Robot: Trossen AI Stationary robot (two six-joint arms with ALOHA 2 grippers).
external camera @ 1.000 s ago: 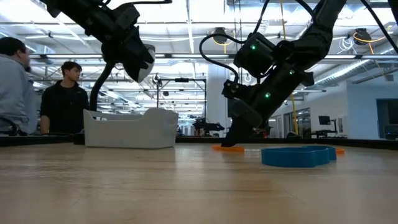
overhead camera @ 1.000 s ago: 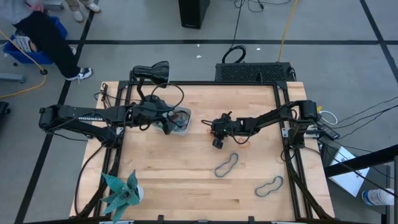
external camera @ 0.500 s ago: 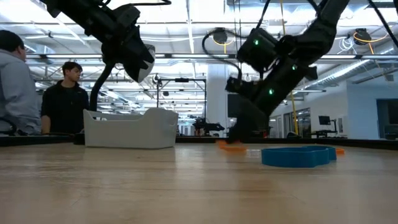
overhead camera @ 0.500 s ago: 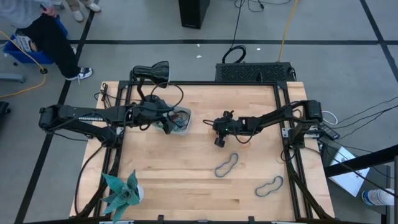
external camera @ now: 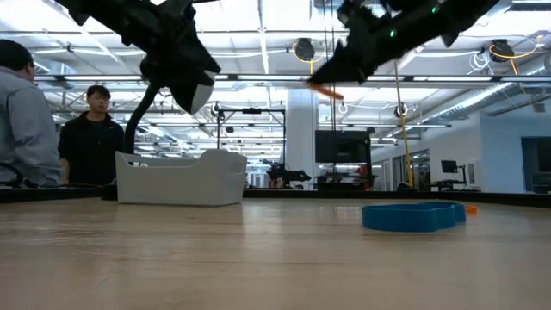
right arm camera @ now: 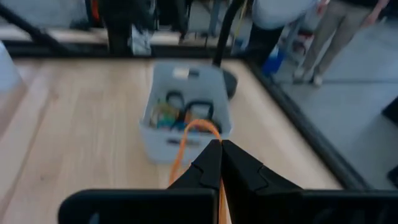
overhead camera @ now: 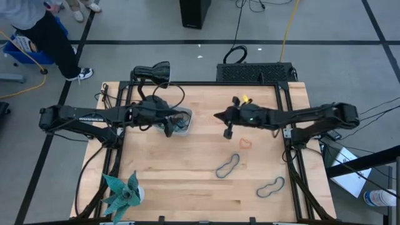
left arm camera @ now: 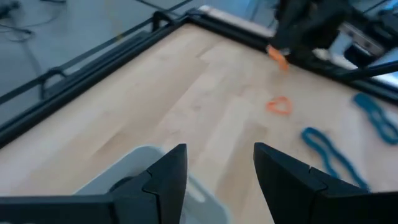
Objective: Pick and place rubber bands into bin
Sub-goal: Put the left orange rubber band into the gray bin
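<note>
A teal paper plant (overhead camera: 122, 194) and black lamp (overhead camera: 153, 72) flank the table (overhead camera: 187, 187).

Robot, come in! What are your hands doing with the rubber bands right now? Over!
Right hand shut on orange band, lifted, facing bin. Left hand open over bin. Path clear.

The left arm reaches in level from its side with the left gripper (overhead camera: 170, 127) hanging fingers spread, while the right arm stretches long across the table, raised well above the surface, the right gripper (right arm camera: 219, 148) pinched closed on an orange rubber band (right arm camera: 186, 140).
</note>
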